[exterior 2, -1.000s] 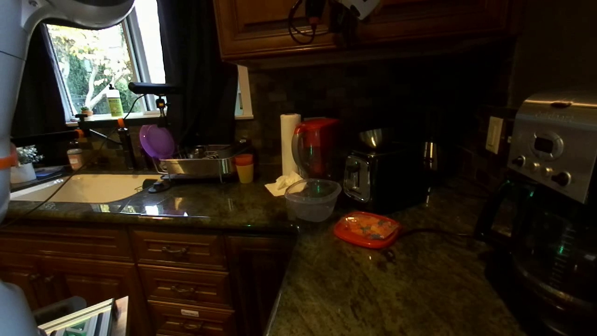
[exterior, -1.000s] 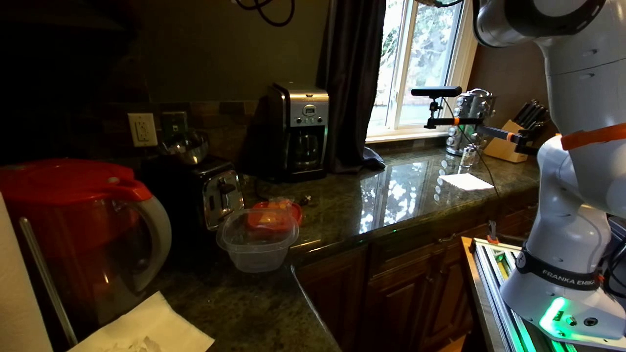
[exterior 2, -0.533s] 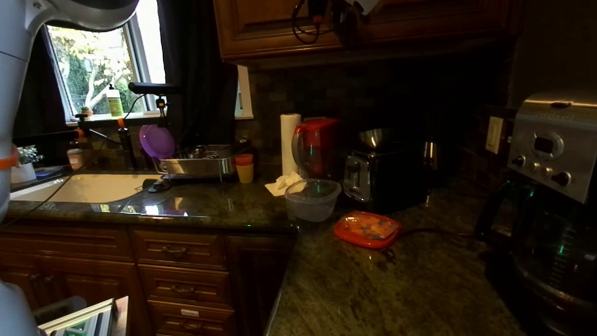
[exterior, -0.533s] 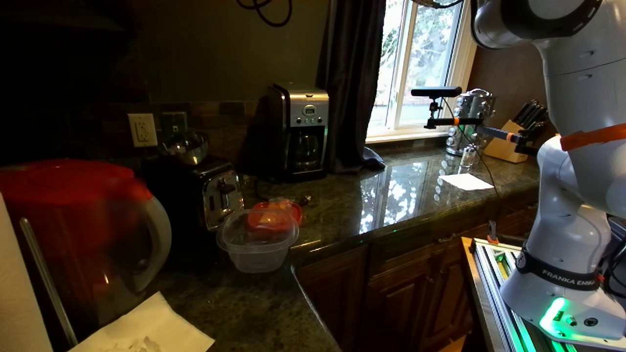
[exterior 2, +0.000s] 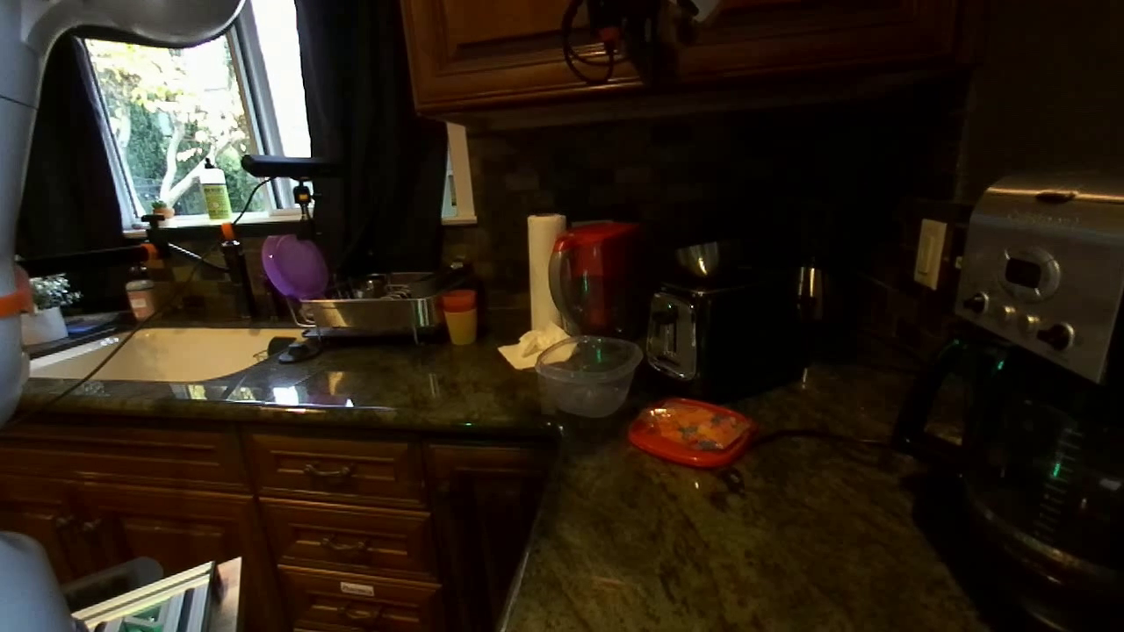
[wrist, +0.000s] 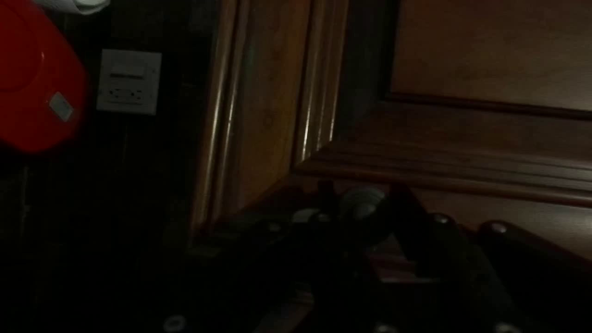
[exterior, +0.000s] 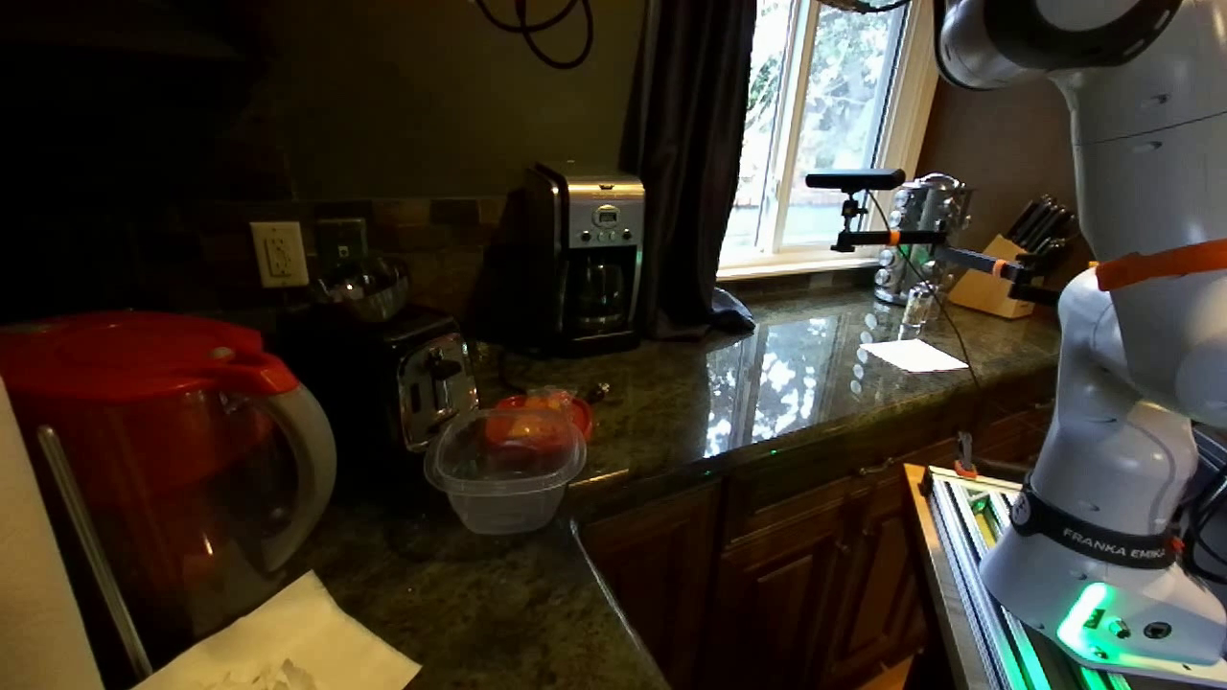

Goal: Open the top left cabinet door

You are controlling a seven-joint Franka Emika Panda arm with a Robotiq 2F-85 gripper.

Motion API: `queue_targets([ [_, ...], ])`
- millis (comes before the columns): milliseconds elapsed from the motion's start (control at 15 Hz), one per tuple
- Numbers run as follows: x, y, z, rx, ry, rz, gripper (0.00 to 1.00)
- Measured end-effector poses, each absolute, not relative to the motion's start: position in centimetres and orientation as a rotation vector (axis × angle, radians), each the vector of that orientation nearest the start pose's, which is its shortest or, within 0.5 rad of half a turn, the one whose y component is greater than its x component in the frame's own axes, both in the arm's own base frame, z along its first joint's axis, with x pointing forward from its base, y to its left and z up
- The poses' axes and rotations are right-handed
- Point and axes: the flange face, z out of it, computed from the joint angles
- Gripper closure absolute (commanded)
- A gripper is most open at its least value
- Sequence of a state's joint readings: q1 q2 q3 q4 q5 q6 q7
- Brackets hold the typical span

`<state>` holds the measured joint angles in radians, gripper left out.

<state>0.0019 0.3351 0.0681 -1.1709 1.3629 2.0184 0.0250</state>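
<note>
The wooden cabinet door [wrist: 490, 51] fills the upper right of the wrist view, its panel framed by moulding. A round metal knob [wrist: 363, 203] sits on the door's frame. My gripper [wrist: 364, 196] has its dark fingers on either side of that knob and is shut on it. Deep shadow hides most of the fingers. In an exterior view, the door [exterior 2: 790, 31] shows only its lower part along the top edge and looks flush with the cabinet. Dark parts of the wrist hang in front of it, with the fingertips hard to make out.
Below the cabinet stand a red pitcher [exterior 2: 606, 272], a black toaster [exterior 2: 729, 329] with a metal bowl [exterior 2: 702, 259] on top, and a clear container [exterior 2: 588, 382]. A coffee maker [exterior: 590, 259] is by the curtain. A looped cable [exterior 2: 580, 66] dangles near the door.
In an exterior view the looped cable and wrist parts have shifted slightly right along the cabinet. The arm's upper link has moved a little. Objects on the counter have stayed put.
</note>
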Motion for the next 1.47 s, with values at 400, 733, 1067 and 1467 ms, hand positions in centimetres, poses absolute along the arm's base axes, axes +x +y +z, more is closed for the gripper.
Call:
queue_targets([
  [400, 62.6, 2.6, 70.3, -1.700, -0.004, -0.205, 0.92],
  [733, 57.9, -0.1, 69.9, -1.675, -0.205, -0.060, 0.92],
  [1067, 53.9, -0.9, 69.3, -1.618, -0.377, 0.068, 0.35],
  [1467, 51.9, -4.8, 70.1, -1.416, -0.487, 0.118, 0.00],
])
